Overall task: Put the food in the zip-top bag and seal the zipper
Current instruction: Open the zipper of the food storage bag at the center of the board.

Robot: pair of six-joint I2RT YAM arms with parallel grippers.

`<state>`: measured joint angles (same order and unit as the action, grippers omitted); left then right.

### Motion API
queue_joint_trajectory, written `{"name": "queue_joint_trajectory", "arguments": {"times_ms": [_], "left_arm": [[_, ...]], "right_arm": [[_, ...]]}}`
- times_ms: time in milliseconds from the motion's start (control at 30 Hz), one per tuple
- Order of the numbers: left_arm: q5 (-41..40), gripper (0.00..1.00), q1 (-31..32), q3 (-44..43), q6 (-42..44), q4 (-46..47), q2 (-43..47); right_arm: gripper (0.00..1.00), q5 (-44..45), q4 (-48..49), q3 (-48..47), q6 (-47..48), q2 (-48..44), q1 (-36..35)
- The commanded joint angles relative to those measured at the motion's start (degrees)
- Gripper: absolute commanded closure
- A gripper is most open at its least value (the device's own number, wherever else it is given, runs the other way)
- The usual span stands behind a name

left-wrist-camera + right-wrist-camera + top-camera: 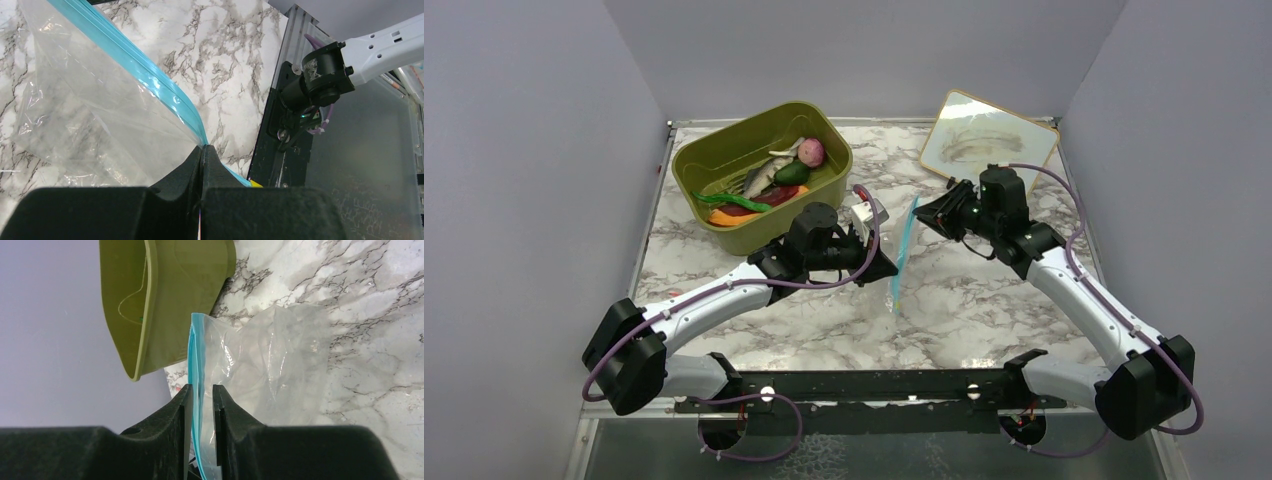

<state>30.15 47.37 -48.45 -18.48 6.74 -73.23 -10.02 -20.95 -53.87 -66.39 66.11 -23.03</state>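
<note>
Pinching hard, left pincer [202,148] is squeezed together on the zipper [150,77] of the zip-top bag [90,115]; right pincer [202,392] sits narrowly apart, straddling that strip. Food [776,180] lies in the olive-green tub [724,150] on the desk [984,300].

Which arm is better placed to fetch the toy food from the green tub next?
Left, probably: the left gripper sits beside the olive-green tub holding the food, while the right gripper is across the zip-top bag. The left must first release the zipper.
</note>
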Motion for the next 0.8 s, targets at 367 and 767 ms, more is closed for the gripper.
{"name": "queue_joint_trajectory", "arguments": {"times_ms": [367, 767], "left_arm": [[0.39, 1.00, 0.53, -1.46, 0.33, 1.18, -0.20], [-0.97, 1.00, 0.59, -2.04, 1.05, -0.62, 0.58]], "right_arm": [[0.80, -2.92, 1.53, 0.02, -1.47, 3.04, 0.24], [0.99, -0.42, 3.34, 0.31, 4.41, 1.89, 0.19]]}}
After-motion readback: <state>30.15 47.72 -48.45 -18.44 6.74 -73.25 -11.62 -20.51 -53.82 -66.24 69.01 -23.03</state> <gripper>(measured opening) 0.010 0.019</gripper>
